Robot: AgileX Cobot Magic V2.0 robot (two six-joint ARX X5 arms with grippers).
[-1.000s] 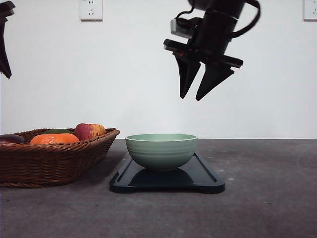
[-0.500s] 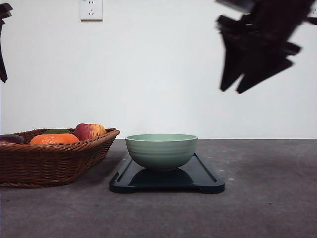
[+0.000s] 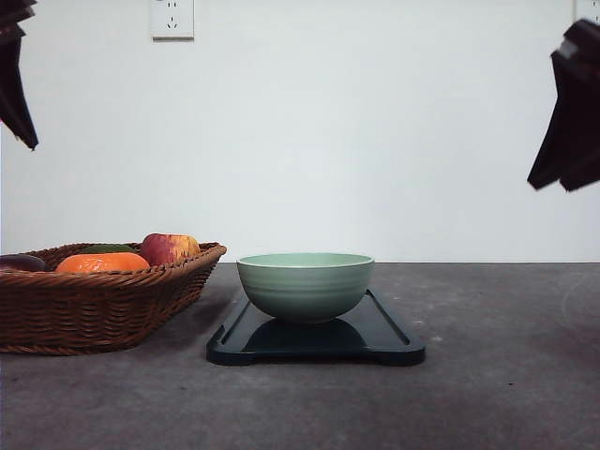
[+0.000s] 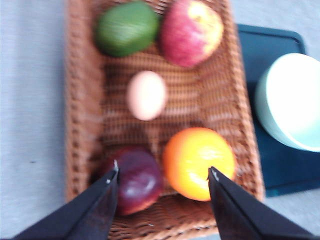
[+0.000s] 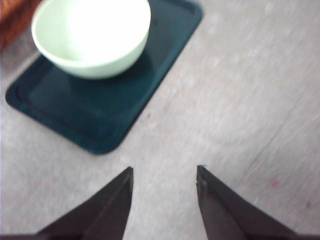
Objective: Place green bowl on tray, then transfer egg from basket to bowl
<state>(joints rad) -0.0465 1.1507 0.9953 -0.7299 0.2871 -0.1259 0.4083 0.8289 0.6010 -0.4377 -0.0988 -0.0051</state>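
Observation:
The green bowl (image 3: 306, 284) stands upright on the dark tray (image 3: 386, 343) at the table's middle; the right wrist view shows the bowl (image 5: 92, 35) empty on the tray (image 5: 100, 110). The egg (image 4: 146, 95) lies in the middle of the wicker basket (image 4: 82, 100) (image 3: 103, 305), which sits left of the tray. My left gripper (image 4: 164, 170) hangs open high above the basket, over its near end, and appears at the top left of the front view (image 3: 21, 103). My right gripper (image 5: 165, 168) is open and empty, high at the right edge (image 3: 553, 178), over bare table right of the tray.
Around the egg in the basket lie a red-yellow apple (image 4: 191, 32), a green fruit (image 4: 120, 28), an orange (image 4: 199, 162) and a dark purple fruit (image 4: 137, 180). Bare grey table (image 3: 506, 375) stretches to the right of and in front of the tray.
My right gripper has swung from above the bowl to the far right edge of the view. The left gripper shifted slightly at the top left. Bowl, tray and basket have stayed put.

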